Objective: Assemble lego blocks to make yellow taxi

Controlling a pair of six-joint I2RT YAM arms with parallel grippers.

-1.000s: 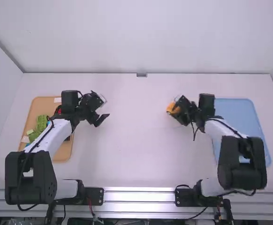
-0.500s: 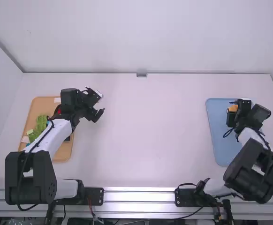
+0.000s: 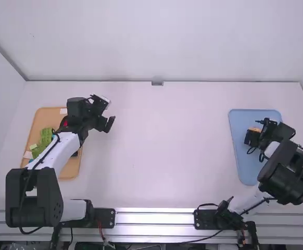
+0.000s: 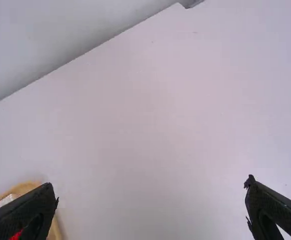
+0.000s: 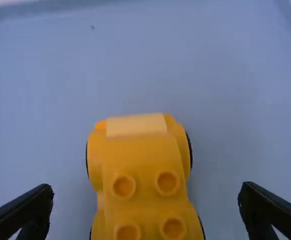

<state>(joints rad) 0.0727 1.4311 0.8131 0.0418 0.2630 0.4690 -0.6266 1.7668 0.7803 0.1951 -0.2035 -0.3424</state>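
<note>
In the high view, the yellow taxi (image 3: pixel 254 128) sits on the blue tray (image 3: pixel 242 162) upon the counter (image 3: pixel 172 156). In the left wrist view, the left tool (image 4: pixel 151 191) is wide open, empty. In the right wrist view, the right tool (image 5: pixel 146 192) is spread wide around the taxi, gripping nothing. Set-down looks finished; next, probably, a straight lift.
</note>
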